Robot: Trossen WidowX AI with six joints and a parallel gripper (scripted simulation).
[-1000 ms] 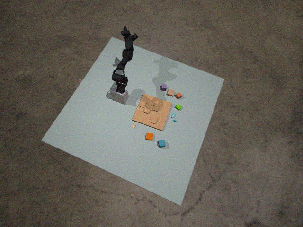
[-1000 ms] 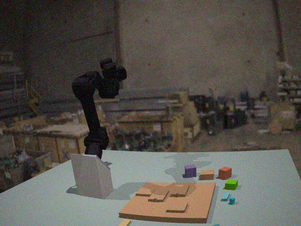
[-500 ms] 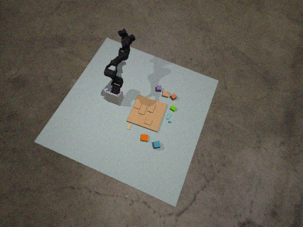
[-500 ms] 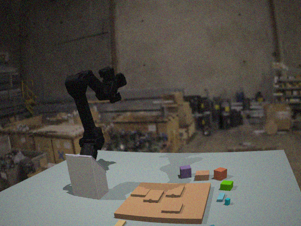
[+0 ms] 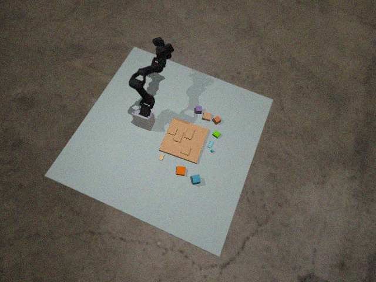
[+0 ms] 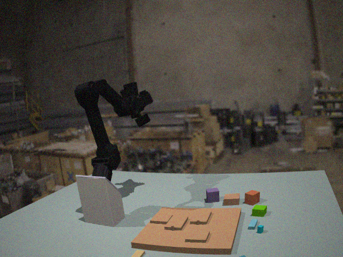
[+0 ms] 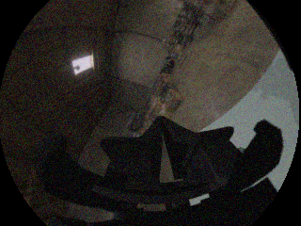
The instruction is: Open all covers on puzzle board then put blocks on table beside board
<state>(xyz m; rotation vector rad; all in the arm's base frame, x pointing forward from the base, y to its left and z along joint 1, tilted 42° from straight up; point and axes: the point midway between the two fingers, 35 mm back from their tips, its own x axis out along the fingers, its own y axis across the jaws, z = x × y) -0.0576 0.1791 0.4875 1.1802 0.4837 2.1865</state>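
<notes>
The tan puzzle board (image 5: 200,142) (image 6: 160,237) lies flat. Four tan covers show on it: a back left cover (image 5: 173,131) (image 6: 161,219), a middle cover (image 5: 178,136) (image 6: 177,221), a back right cover (image 5: 190,133) (image 6: 201,216) and a front cover (image 5: 185,150) (image 6: 198,236). The middle and back right ones have a small knob at the front edge. No open well and no block in a well is visible; what lies under the covers is hidden. My gripper (image 7: 160,119) is shut and empty, fingertips together, high above the table behind the board.
Behind the board, toward its back right, lie purple (image 5: 198,109) and light orange (image 5: 207,116) blocks; right of it lie red-orange (image 5: 217,120) and green (image 5: 216,134) blocks, a light blue strip (image 5: 210,144) and a small teal piece (image 5: 212,150). In front lie a yellow strip (image 5: 161,157), an orange block (image 5: 181,170) and a blue block (image 5: 195,179).
</notes>
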